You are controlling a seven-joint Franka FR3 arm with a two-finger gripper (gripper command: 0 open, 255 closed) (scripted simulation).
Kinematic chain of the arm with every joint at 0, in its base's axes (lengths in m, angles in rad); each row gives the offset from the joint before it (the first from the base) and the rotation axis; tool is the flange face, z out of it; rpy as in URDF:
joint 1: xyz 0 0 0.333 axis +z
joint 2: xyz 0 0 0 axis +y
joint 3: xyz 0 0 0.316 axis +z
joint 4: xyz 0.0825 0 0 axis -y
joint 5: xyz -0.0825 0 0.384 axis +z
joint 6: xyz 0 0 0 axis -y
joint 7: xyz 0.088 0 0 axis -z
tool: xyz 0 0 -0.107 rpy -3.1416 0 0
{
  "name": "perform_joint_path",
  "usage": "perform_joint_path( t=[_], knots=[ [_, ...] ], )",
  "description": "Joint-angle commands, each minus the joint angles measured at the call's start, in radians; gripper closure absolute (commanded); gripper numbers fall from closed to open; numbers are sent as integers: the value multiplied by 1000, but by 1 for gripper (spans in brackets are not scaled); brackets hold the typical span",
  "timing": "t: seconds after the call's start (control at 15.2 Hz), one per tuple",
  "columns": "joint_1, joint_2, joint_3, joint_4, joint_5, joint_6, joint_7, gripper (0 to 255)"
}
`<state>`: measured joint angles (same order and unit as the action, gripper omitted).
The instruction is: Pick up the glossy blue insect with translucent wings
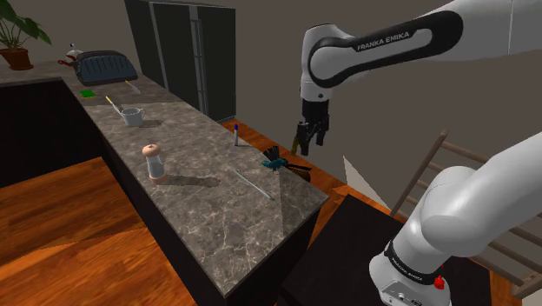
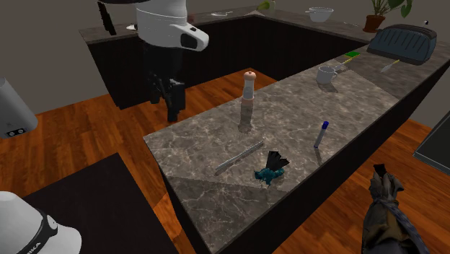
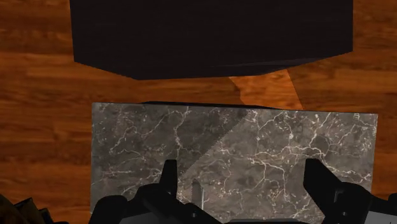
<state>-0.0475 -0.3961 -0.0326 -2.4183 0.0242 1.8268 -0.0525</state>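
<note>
Centrally, the insect (image 1: 280, 162) (image 2: 271, 168), teal-blue with dark fanned wings, lay on the counter (image 1: 217, 217) (image 2: 209, 187) (image 3: 254, 140), a grey veined slab. It sat close to the long edge on the shoulder view's right, towards the end nearest the stand (image 1: 347, 252) (image 2: 79, 202).

A thin grey rod (image 1: 252, 183) (image 2: 238, 157) lay flat just beside the insect, further in from that edge. A pen (image 1: 236, 133) (image 2: 320, 134) with a blue cap stood upright near the insect, on the side away from the stand.

The gripper (image 1: 311, 137) (image 2: 169, 94) (image 3: 243, 175) hung above the counter, well apart from the insect and touching nothing. In the wrist view its two fingers (image 3: 168, 181) stood wide apart with only counter and the end of the thin grey rod in view between them, so the gripper was open and empty. That view looked down on the counter's end, with the wooden floor (image 3: 44, 127) and the dark stand beyond it.

Near the middle of the counter stood a mill (image 1: 155, 161) (image 2: 248, 101) with a pale body and a reddish knob. Further along were a grey mug (image 1: 132, 115) (image 2: 327, 73), a small green item (image 1: 88, 92) (image 2: 352, 55) and a dark ribbed appliance (image 1: 102, 65) (image 2: 402, 43). A potted plant (image 1: 17, 39) (image 2: 386, 11) occupied the far corner. In the second exterior view a bowl (image 2: 319, 13) rested on the rear counter.
</note>
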Motion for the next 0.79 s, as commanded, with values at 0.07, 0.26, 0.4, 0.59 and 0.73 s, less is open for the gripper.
perform_joint_path(
  t=[0.07, 0.26, 0.4, 0.59, 0.73],
  knots=[
    [-20, 100, -30, 23, -16, 83, -40, 0],
    [-32, 206, -50, 61, -20, 154, -68, 0],
    [-40, 278, -63, 93, -19, 198, -87, 0],
    [-53, 389, -79, 150, -13, 254, -116, 0],
    [-62, 463, -88, 195, -6, 286, -136, 0]
  ],
)
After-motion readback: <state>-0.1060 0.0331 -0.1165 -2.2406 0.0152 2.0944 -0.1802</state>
